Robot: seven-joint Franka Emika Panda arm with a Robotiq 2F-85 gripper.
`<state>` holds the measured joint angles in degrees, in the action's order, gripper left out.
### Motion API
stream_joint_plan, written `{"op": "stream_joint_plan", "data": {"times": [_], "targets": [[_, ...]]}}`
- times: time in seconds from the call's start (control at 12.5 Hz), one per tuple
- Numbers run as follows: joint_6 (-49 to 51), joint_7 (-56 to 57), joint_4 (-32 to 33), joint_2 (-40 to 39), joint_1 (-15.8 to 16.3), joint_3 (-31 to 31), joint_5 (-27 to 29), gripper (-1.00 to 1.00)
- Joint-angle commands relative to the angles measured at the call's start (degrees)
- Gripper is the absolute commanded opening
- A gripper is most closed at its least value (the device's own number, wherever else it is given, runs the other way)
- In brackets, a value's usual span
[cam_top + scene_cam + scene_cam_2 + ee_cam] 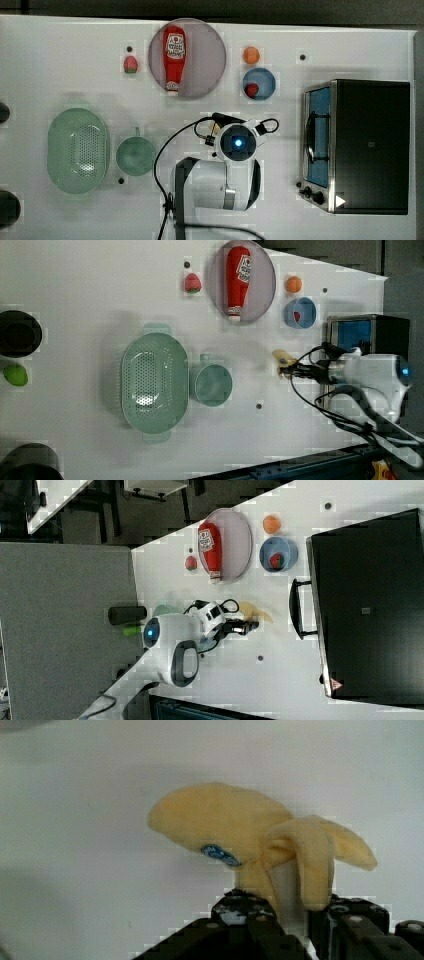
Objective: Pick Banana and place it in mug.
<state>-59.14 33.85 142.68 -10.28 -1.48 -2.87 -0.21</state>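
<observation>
We had the banana pinched between the fingers, which stood narrow about its peeled end. Taking the mug as our mark, the banana sat off to the left view's right of it, well apart, with bare bench between. As we judged it, the step was securing the grip: we should lift straight and high enough to clear the mug's rim before carrying across, since the soft peel might slip.
</observation>
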Motion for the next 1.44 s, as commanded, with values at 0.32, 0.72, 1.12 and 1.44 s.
{"op": "stream_joint_plan", "data": {"times": [0.32, 0.72, 1.12, 1.44], "targets": [[22.59, 0.5, -5.56, 20.55, 0.15, 0.64, -0.06, -0.45], [36.95, -2.79, -11.24, 28.29, 0.71, 4.08, -0.06, -0.45], [37.01, -20.89, -12.07, 28.76, 2.58, 15.37, 1.73, -0.45], [36.61, -34.53, -12.01, 26.53, 3.04, 24.41, 7.4, -0.45]]}}
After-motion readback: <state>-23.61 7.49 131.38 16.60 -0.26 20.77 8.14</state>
